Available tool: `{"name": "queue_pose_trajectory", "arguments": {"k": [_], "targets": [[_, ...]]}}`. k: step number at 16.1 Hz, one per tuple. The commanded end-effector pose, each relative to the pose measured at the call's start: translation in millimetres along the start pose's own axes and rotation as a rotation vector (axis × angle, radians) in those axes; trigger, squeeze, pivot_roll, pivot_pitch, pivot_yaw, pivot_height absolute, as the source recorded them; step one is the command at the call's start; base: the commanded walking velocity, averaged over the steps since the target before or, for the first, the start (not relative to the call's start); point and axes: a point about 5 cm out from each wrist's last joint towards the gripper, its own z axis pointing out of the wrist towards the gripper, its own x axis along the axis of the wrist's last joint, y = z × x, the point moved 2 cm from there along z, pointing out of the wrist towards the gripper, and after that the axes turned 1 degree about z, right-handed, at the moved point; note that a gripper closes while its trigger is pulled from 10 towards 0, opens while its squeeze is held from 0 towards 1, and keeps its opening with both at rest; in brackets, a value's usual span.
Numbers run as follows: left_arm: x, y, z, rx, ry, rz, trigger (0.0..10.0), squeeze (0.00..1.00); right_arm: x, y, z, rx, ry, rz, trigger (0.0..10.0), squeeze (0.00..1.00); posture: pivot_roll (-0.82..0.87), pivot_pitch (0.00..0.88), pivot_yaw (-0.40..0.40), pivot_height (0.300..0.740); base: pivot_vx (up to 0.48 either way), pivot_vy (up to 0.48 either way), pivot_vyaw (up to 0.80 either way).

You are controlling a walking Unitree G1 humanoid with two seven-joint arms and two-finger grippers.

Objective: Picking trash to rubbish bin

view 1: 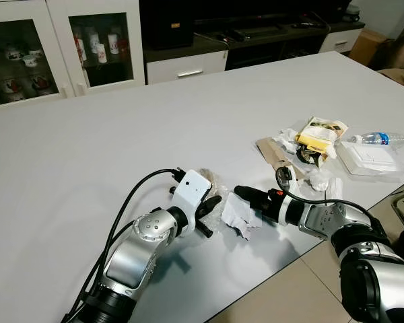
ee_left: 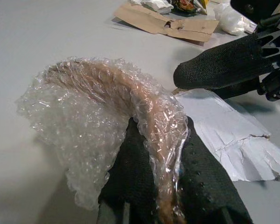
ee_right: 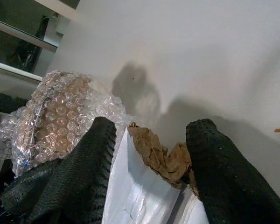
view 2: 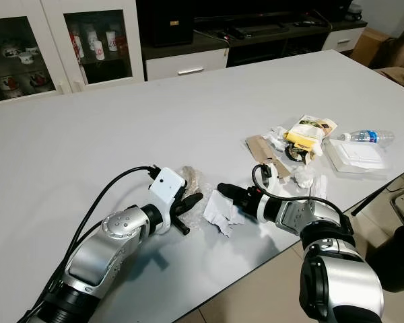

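- Left claw (view 1: pixel 212 214): black fingers pinched on a wad of bubble wrap (ee_left: pixel 107 116); the left wrist view shows the wrap arching up out of the fingertips, brownish paper showing through it. The wad lies low on the white worktop (view 1: pixel 121 134), at about 1 o'clock from the left wrist.
- Right claw (view 1: pixel 246 196): fingers spread, one on each side of a torn white paper envelope (view 1: pixel 239 217) with a brown crumpled lining. The right wrist view shows both fingers flanking the torn edge, not yet pressed onto it. The claw reaches in from 3 o'clock toward the left claw; tips near each other, the envelope between them.
- Outward, at 2 o'clock from the right claw: the rest of the litter near the worktop's right edge, namely a cardboard strip (view 1: pixel 275 153), a yellow snack packet (view 1: pixel 320 134), crumpled tissue (view 1: pixel 318 179), a clear plastic tray (view 1: pixel 372 159) and a water bottle (view 1: pixel 378 138).
- At 11 o'clock, beyond the worktop: a glass-front cabinet (view 1: pixel 27 54).
- Step, as I judge it: gathering. One piece is held and the second is being taken.
- Next move calls for closing the right fingers on the envelope's thicker folded part rather than the loose torn flap, then lifting both clear. I can see a black bin on the floor beside the table, at the right.
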Motion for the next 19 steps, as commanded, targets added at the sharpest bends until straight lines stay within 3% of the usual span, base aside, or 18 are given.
{"name": "queue_pose_trajectory", "arguments": {"k": [1, 14, 17, 19], "targets": [[4.1, 1.7, 2.9, -0.011, 0.009, 0.015, 10.0, 0.0, -1.1, 2.0, -3.4, 0.002, -0.005, 0.006, 0.0, 0.0, -0.04, 0.0, -0.1, 0.74, 0.0, 0.0, 0.0], [3.8, -3.1, 2.9, 0.012, 0.009, 0.024, 10.0, 0.0, 3.8, -2.8, -5.2, 0.071, 0.069, 0.08, 0.0, 0.0, -0.04, 0.0, -0.095, 0.74, 0.0, 0.0, 0.0], [9.2, -16.5, 1.2, 0.086, 0.046, -0.004, 10.0, 0.0, 11.6, -4.0, -9.0, 0.1, 0.142, 0.117, 0.0, 0.0, -0.03, 0.0, -0.096, 0.74, 0.0, 0.0, 0.0], [20.8, -49.4, -8.9, 0.258, 0.127, -0.025, 10.0, 0.0, 21.2, -5.1, -15.6, 0.118, 0.206, 0.13, 0.0, 0.0, -0.03, 0.0, -0.098, 0.74, 0.0, 0.0, 0.0]]}}
